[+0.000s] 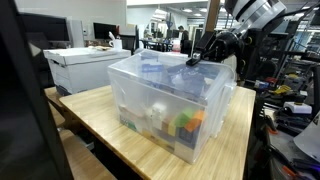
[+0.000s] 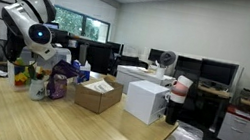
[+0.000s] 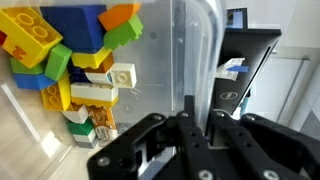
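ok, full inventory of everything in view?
clear bin: one, transparent plastic, on the wooden table
blocks: many, yellow, blue, green, orange and white, piled in the clear bin
wooden table: one, light wood, under the clear bin
white chest: one, white, behind the wooden table
cardboard box: one, brown, on a tabletop in an exterior view
white box: one, white, beside the cardboard box
monitors: several, dark, along the back wall
arm: one, white and black, above the tabletop
gripper: one, black, shut, apparently on the clear bin's wall at the rim
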`<state>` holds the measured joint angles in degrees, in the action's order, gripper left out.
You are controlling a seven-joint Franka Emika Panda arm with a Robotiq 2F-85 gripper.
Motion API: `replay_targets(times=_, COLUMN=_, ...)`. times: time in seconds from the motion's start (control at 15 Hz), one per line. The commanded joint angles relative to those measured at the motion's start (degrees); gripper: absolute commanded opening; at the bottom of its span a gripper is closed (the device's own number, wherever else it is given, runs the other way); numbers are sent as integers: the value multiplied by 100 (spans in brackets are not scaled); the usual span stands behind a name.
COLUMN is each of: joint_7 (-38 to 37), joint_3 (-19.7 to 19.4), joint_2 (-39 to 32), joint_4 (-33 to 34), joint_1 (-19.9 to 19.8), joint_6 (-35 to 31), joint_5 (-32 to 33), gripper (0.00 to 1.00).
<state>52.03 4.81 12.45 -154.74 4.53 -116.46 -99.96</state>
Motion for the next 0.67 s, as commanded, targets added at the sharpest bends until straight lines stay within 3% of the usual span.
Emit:
replay_targets(times=0.0, joint_7=254, joint_3=57, joint_2=-171, joint_4=-29, joint_1=-43, joint_6=234, joint_5=-249, gripper=4)
replay_targets(times=0.6, joint_7=361, joint_3=78, joint_2=-203, joint_4=-25, joint_1=-44, joint_6=224, joint_5=-322, gripper=4)
